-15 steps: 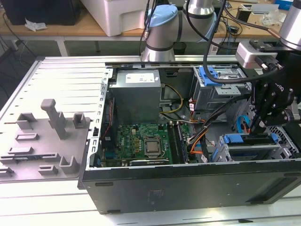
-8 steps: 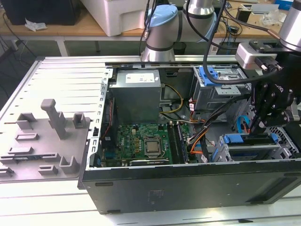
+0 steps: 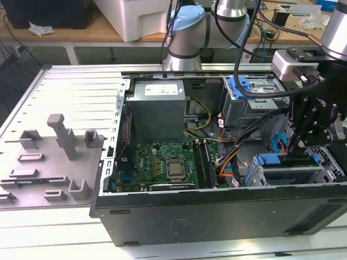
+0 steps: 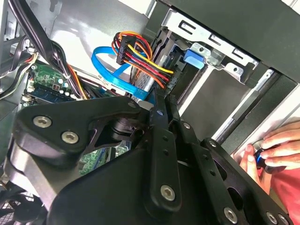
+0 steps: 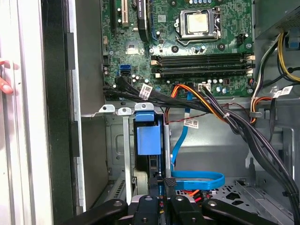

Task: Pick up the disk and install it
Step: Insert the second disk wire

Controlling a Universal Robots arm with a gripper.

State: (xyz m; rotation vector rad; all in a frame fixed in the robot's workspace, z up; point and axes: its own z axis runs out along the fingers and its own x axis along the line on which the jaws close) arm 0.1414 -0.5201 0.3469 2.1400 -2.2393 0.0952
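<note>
In the exterior view, a grey moulded tray [image 3: 54,162] lies at the left on a ribbed metal table [image 3: 70,92]. Beside it stands an open computer case [image 3: 217,214] with a grey power supply [image 3: 157,108] above a green motherboard [image 3: 157,162] and its processor [image 3: 176,169]. Further right, bundled cables [image 3: 227,157] run toward a metal drive cage [image 3: 293,176]. The disk [image 3: 276,160] sits in that cage with its blue carrier frame uppermost. In the first wrist view the disk [image 5: 144,136] shows edge-on inside the slot. The black gripper [image 3: 297,145] hangs right over it, its tips drawn narrow and close together in both wrist views [image 5: 162,183] [image 4: 161,105]. Whether they touch the disk cannot be told. A person's hand [image 4: 276,150] rests at the case's outer edge
</note>
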